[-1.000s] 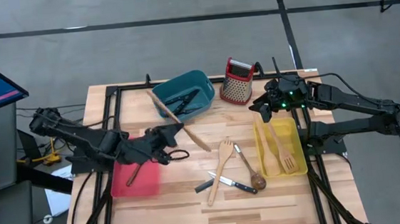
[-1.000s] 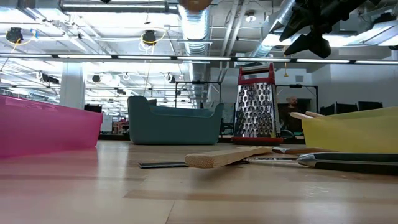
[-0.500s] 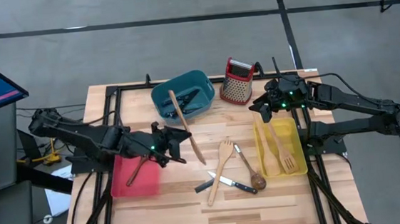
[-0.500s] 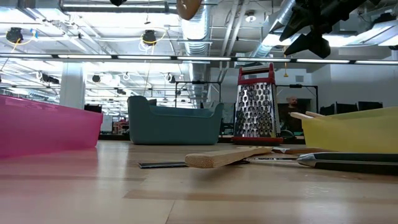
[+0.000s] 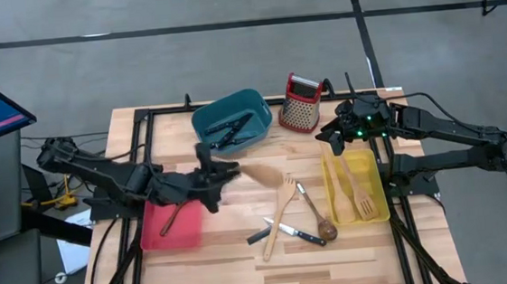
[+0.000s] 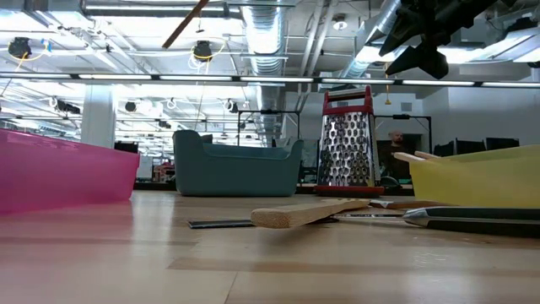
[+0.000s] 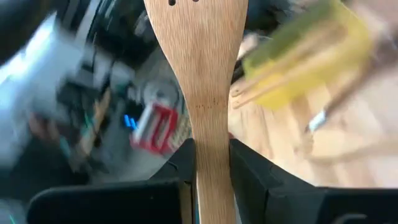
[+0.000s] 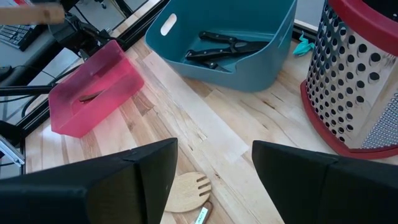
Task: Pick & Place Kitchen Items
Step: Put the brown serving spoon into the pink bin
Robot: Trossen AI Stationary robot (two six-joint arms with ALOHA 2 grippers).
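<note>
My left gripper hangs over the table's middle left, beside the red bin, shut on a pale wooden spatula. The spatula shows blurred in the high view, and its handle crosses the top of the low view. My right gripper is held open above the yellow bin's far end, its fingers wide apart around nothing. A wooden fork, a dark spoon and knives lie flat on the table. My left gripper pinches the spatula's handle between its two fingers, just below where it widens into the slotted blade. The fingers come nearly level from the table's left. The blade sticks out beyond the fingertips, and the spatula is lifted clear of the table.
The teal bin with black-handled knives stands at the far middle, with the red-topped grater to its right. The yellow bin holds wooden utensils. A spoon lies in the red bin. Bare wood lies along the near edge.
My left gripper has rolled its wrist while staying where it was. The spatula has swung about with it: it slanted across the teal bin's near edge, and its blade now points toward the table's right. My right gripper has kept still.
</note>
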